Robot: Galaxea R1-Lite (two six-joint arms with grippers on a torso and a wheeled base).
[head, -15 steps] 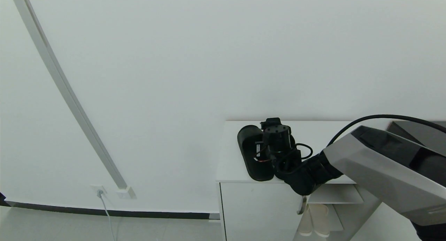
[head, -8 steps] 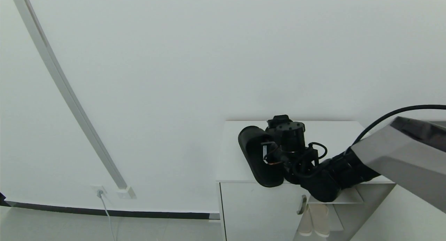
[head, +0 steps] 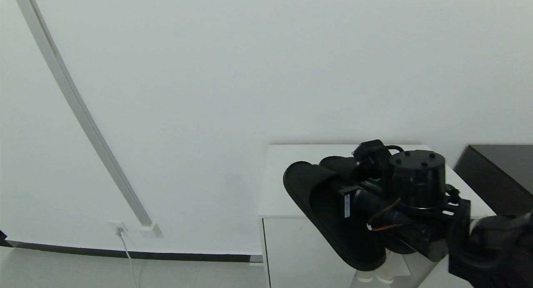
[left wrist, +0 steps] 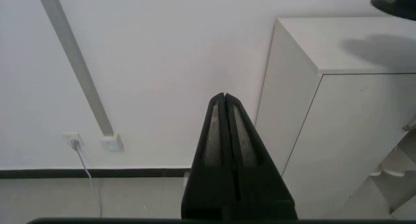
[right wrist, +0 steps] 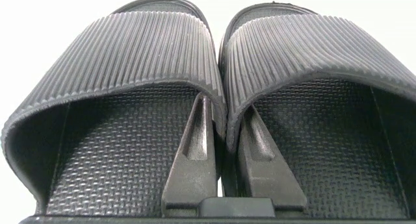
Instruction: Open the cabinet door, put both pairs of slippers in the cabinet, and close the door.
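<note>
Since 1 second ago, lifted off the top of the white cabinet [head: 275,188] and carried nearer and to the right: 1 pair of black slippers [head: 329,204]. Now hanging in the air past the cabinet's near edge, side by side and tilted, 1 end high and far, the other low and near.

Clamped by the right gripper [right wrist: 225,108]. Its 2 fingers [right wrist: 195,152] pushed in under the ribbed straps, 1 inside each slipper, squeezing the 2 touching inner sides together.

Below the black pair, at the lower edge of the head view, the ends of 2 white slippers [head: 368,277] in the cabinet's open right side. Left cabinet door [head: 304,254] shut.

Left gripper [left wrist: 224,97] out to the left of the cabinet and well apart from it. Fingers pressed together with nothing between them, aimed at the white wall beside the cabinet's left side.

On that wall, a slanted grey strip [head: 83,113] running down to a socket [head: 118,229] with a cable plugged in. Right of the cabinet, a dark piece of furniture [head: 495,171].
</note>
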